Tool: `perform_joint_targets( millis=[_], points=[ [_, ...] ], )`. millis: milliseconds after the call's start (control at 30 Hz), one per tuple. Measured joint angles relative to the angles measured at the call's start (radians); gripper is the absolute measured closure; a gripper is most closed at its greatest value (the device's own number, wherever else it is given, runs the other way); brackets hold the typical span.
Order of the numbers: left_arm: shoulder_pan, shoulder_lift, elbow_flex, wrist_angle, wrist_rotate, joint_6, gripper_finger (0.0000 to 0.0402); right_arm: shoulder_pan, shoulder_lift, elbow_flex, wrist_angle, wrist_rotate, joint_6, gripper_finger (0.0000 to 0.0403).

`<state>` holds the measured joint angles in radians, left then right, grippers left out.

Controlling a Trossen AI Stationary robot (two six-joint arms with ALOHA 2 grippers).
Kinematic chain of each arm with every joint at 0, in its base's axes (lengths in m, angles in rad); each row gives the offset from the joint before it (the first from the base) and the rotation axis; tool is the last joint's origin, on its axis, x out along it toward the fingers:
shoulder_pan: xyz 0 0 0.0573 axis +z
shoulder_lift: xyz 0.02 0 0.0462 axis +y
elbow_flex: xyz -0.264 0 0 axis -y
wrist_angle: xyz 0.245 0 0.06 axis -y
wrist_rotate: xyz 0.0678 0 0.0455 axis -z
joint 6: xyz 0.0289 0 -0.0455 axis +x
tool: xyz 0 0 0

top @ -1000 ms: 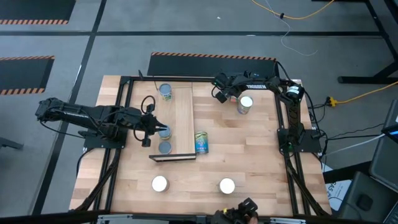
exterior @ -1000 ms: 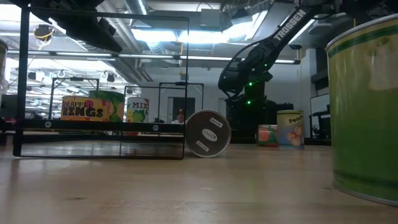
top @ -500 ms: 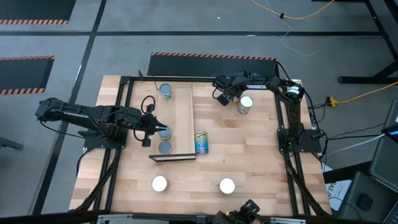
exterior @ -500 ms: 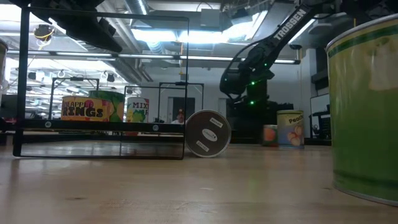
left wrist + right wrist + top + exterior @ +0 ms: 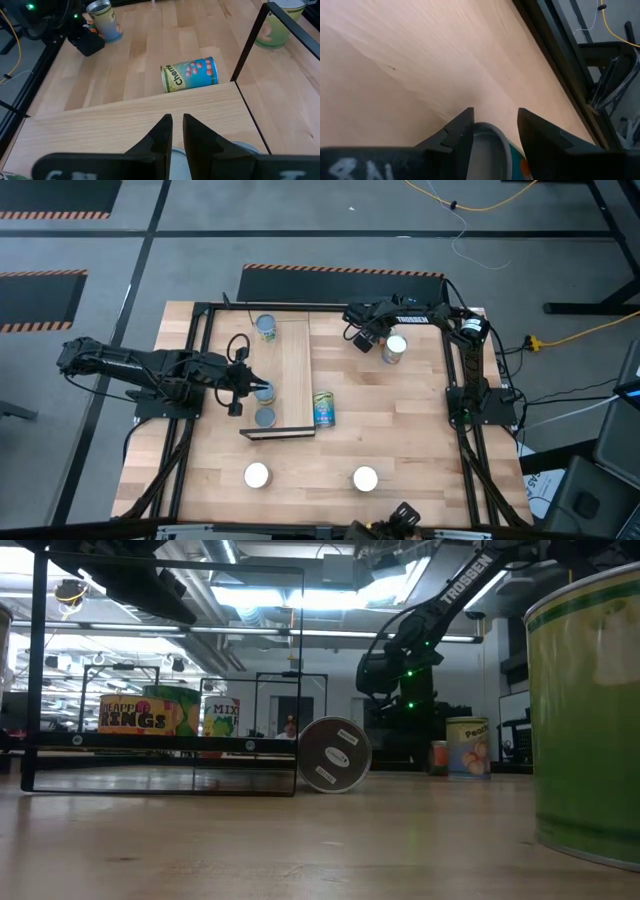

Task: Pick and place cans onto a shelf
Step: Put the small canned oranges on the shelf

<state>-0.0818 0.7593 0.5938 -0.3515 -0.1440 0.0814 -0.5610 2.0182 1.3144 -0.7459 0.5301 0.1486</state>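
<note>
- High view: the long light-wood shelf plank [image 5: 287, 375] lies left of centre on the butcher-block tabletop [image 5: 400, 420], dark edge toward the near side. Three grey-topped cans stand along its left side: one at the far end [image 5: 266, 326], one mid-way [image 5: 264, 392] and one at the near end [image 5: 265, 417]. A blue-and-yellow labelled can [image 5: 323, 409] lies on its side just beside the plank's right edge. Two white-topped cans [image 5: 257, 475] and [image 5: 365, 478] stand near the front, well apart.
- High view: the left gripper [image 5: 248, 388] sits at the mid-way can. The right gripper [image 5: 382, 346] sits at a small red can just left of the white-topped can [image 5: 394, 347] at the far right.
- Low view: a round grey can end [image 5: 335, 754] faces the camera beside the dark frame; a large green can [image 5: 590, 710] fills the right edge. The right arm hangs by a small red can, left of a peach-labelled can [image 5: 466, 747].
- Left wrist view: the dark fingers [image 5: 161, 137] stand nearly together, a narrow gap between them, over a grey can top. Whether they pinch its rim cannot be told.
- Right wrist view: the fingers [image 5: 461, 131] stand apart on either side of the can's rim [image 5: 487, 142], not yet pressed against it.
- Judgement: the step in hand is grasping the small red can. It calls for centring the can between the fingers, closing evenly so it does not tip, then lifting straight up before crossing to a free spot on the plank's right side.
</note>
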Motion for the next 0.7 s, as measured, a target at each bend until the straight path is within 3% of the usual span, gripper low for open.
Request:
perform_joint_targets(
  millis=[700],
  points=[
    [0.000, 0.000, 0.000, -0.006, 0.008, -0.019, 0.0363, 0.000, 0.000, 0.000, 0.016, 0.000, -0.072, 0.0253]
  ],
)
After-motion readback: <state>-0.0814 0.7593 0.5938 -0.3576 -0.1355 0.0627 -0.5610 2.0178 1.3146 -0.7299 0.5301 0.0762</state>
